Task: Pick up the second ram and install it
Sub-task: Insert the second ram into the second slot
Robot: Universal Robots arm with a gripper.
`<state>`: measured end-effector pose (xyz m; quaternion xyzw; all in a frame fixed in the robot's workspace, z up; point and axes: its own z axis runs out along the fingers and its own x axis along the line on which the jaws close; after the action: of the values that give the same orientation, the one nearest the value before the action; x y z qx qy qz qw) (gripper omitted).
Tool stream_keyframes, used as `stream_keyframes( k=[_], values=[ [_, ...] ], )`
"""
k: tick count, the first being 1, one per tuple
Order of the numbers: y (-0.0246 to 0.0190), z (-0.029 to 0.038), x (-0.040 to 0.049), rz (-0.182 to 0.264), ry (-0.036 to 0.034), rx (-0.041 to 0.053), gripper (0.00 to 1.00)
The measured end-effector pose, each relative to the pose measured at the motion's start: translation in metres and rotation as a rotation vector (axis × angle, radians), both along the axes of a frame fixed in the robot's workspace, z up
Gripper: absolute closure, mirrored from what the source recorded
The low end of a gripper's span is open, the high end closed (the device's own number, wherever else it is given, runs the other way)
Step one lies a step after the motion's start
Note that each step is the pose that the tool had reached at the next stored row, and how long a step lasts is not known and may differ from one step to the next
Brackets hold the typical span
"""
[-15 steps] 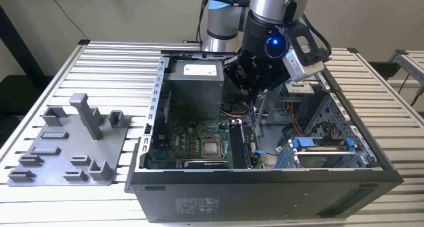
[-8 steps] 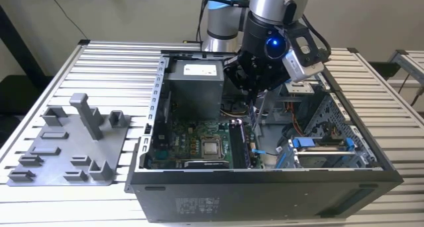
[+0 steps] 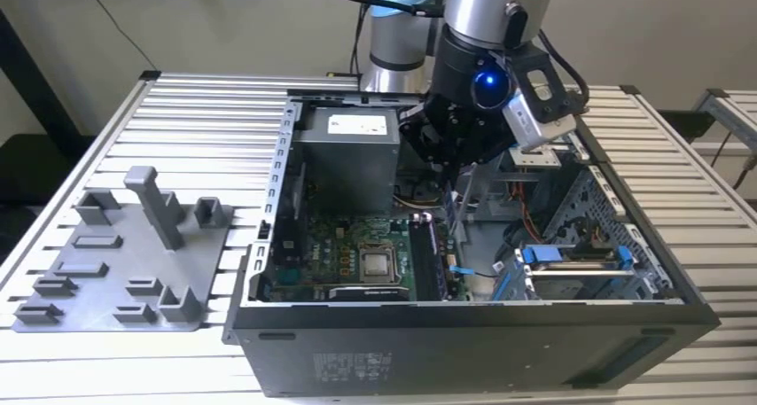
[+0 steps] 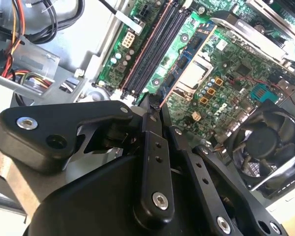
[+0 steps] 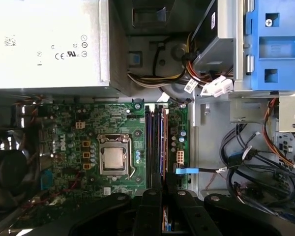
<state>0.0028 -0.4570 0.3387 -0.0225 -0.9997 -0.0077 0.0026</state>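
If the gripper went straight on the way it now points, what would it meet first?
Probably the black memory slots on the motherboard, with the second ram held in the gripper touching first; the gap to them is unclear.

Matt grey plastic fixture plate [image 3: 119,263]

Bright, even room light; the power-supply box [image 5: 49,44] was washed pale, the fan [image 5: 10,169] lay shadowed, the gripper [image 4: 156,104] dark against the lit second ram [image 4: 189,61].
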Motion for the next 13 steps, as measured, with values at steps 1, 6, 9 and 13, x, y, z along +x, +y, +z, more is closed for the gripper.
stream_keyframes(
  k=[1,6,9,13],
  values=[
    [0.0,-0.0004,0.0,0.0,0.0,-0.0003,0.86],
    [0.0,-0.0032,0.0,0.0,0.0,-0.0012,0.86],
    [0.0,-0.0048,0.0,0.0,0.0,-0.0017,0.86],
    [0.0,-0.0065,0.0,0.0,0.0,-0.0025,0.86]
  ],
)
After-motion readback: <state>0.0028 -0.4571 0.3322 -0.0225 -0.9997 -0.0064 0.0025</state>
